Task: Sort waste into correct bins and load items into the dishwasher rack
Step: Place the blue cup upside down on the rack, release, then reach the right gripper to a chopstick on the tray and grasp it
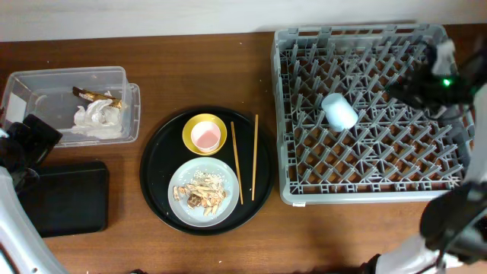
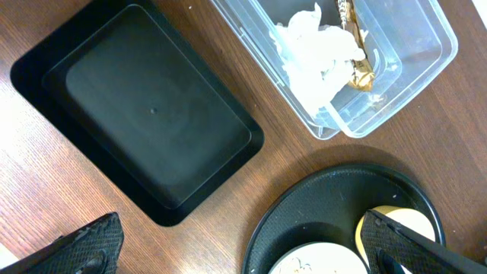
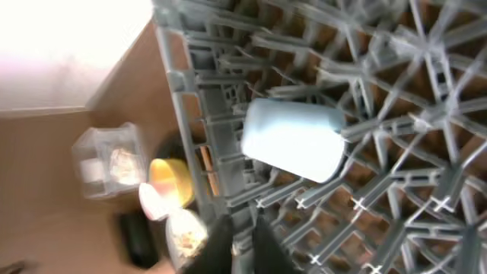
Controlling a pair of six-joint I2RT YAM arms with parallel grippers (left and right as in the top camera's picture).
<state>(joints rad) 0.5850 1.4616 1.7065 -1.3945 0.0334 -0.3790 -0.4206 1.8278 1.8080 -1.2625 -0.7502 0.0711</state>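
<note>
1. Left hand (image 2: pixel 237 227) is spread wide and holds nothing, over the tabletop (image 2: pixel 224 68) by the black tray (image 2: pixel 144 114) and round tray (image 2: pixel 304 221).
2. Right hand (image 3: pixel 243 240) is over the rack (image 1: pixel 342 196), fingers close together, nothing between them.
3. Blue cup (image 1: pixel 339 111) lies on its side among the rack's pegs.
4. Foil wrapper (image 1: pixel 97 116) sits in the clear box (image 1: pixel 68 72).
5. On the round tray, the pink cup (image 1: pixel 205 137) sits inside the yellow bowl (image 1: pixel 189 125), the chopsticks (image 1: pixel 254 156) lie alongside, and the scraps (image 1: pixel 205 194) are on the plate (image 1: pixel 179 183).
</note>
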